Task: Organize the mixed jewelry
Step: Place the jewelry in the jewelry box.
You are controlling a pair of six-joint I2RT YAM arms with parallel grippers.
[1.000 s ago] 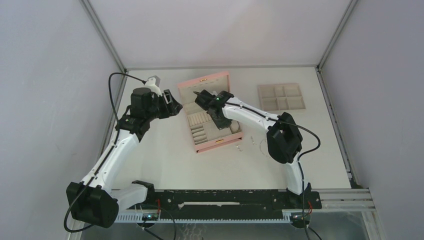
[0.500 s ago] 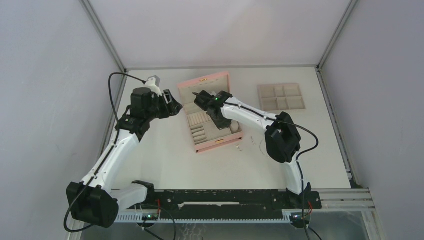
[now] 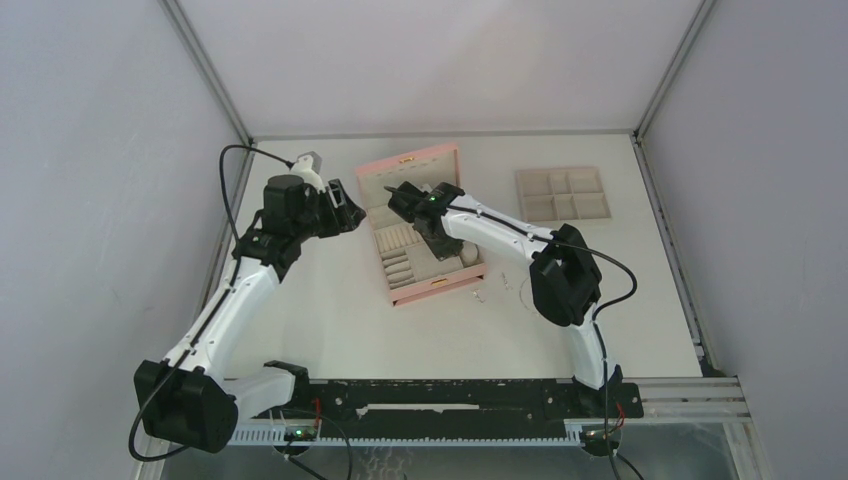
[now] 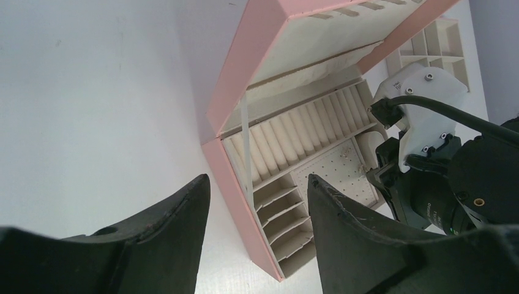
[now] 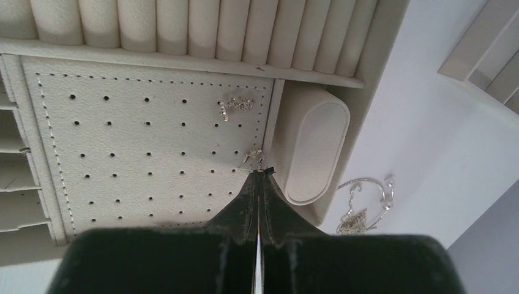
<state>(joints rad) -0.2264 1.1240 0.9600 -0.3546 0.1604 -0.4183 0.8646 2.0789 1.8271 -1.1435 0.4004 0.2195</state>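
The pink box stands open, its lid tipped back. My right gripper reaches into it. In the right wrist view it is shut, with a tiny silver earring pinched at its tips on the perforated beige panel. Another silver earring lies on that panel. The chain necklace lies on the table beside the box, also seen from above. My left gripper is open and empty beside the box's left wall.
A flat beige compartment tray lies at the back right. A small silver bit lies in front of the box. Ring rolls and an oval cushion border the panel. Enclosure walls stand left, right and behind.
My right arm's elbow has shifted slightly left while its gripper stays over the panel. The left arm has barely moved.
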